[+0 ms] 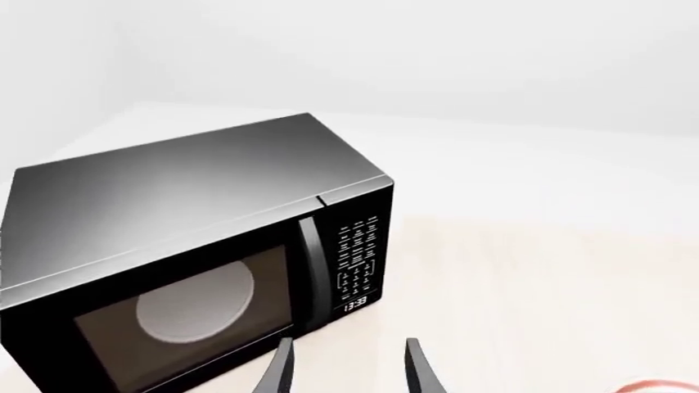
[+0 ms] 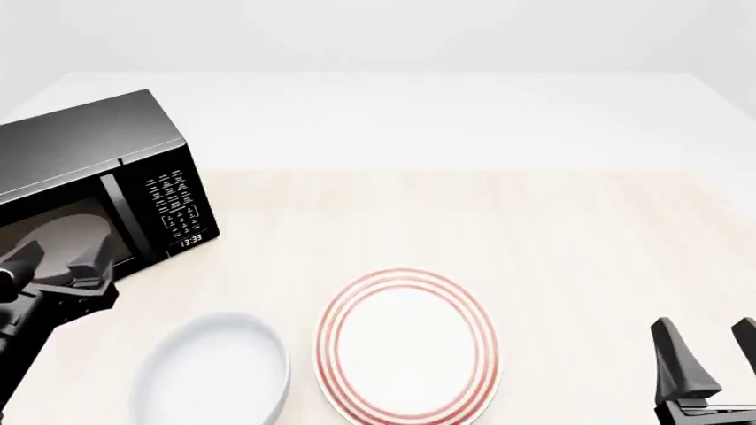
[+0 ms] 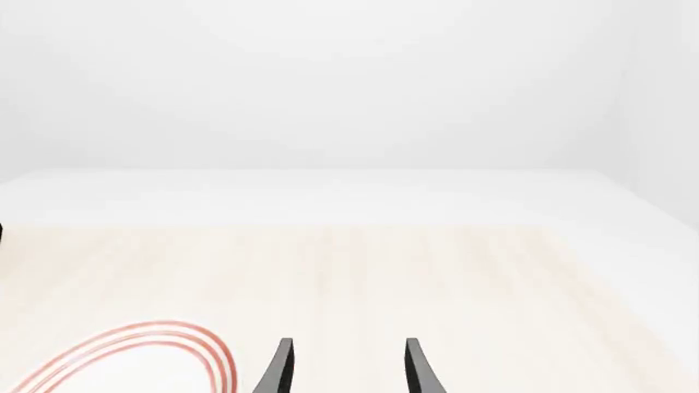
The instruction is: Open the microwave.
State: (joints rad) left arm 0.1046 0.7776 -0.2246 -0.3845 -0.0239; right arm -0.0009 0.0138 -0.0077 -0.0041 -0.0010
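Note:
The microwave (image 2: 88, 146) is a glossy black box at the far left of the table, door closed. Its vertical bar handle (image 2: 115, 217) stands between the dark glass door and the white-marked keypad (image 2: 172, 204), whose display reads 13:33. In the left wrist view the microwave (image 1: 186, 205) takes up the left half of the frame, with the handle (image 1: 313, 274) and the white turntable (image 1: 196, 299) behind the glass. My left gripper (image 2: 57, 261) is open and empty, just in front of the door near the handle; its fingertips (image 1: 286, 364) point at the door's lower corner. My right gripper (image 2: 709, 341) is open and empty at the near right.
A white plate with red rings (image 2: 408, 345) lies at the near middle of the wooden table (image 2: 473, 221). A plain white bowl (image 2: 212, 372) sits to its left, close to my left arm. The plate's rim also shows in the right wrist view (image 3: 142, 348).

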